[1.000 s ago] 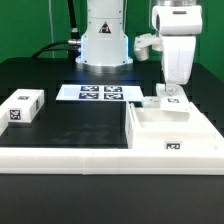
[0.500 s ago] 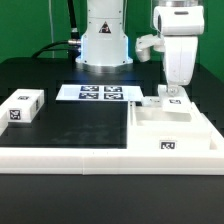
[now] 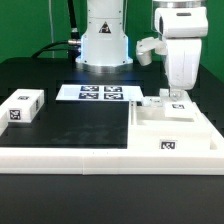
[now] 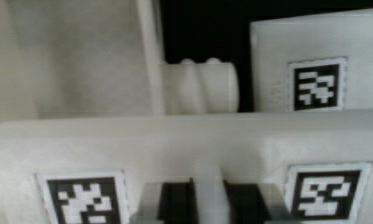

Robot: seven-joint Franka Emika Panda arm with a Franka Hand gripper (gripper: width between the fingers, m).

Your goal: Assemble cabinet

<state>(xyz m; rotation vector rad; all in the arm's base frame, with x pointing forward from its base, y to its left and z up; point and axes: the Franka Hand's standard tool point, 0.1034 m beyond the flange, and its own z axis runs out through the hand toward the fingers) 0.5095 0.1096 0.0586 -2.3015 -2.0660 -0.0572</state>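
One arm (image 3: 180, 45), one claw (image 3: 173, 97). One marker board (image 3: 100, 86) with four tags (image 3: 90, 92) at 12 o'clock on the worktop (image 3: 60, 125). One cabinet body (image 3: 145, 140) at 4 o'clock. Apparently three smaller panels: a panel block (image 3: 22, 106) at 9 o'clock, a small panel (image 3: 155, 102) at 3 o'clock, one more behind the cabinet body. One L-shaped rail (image 3: 65, 155) at 6 o'clock.

On the black bench (image 3: 60, 75), the open white cabinet body (image 3: 150, 143) sits at the exterior view's right, with a marker tag on its front wall. The pincer (image 3: 174, 93) grips a small white tagged panel (image 3: 172, 101) at the body's far edge. A white tagged block (image 3: 22, 106) lies well apart at the left. The marker board (image 3: 100, 94) lies flat before the arm's base (image 3: 105, 40). A long L-shaped rail (image 3: 60, 157) runs along the front.
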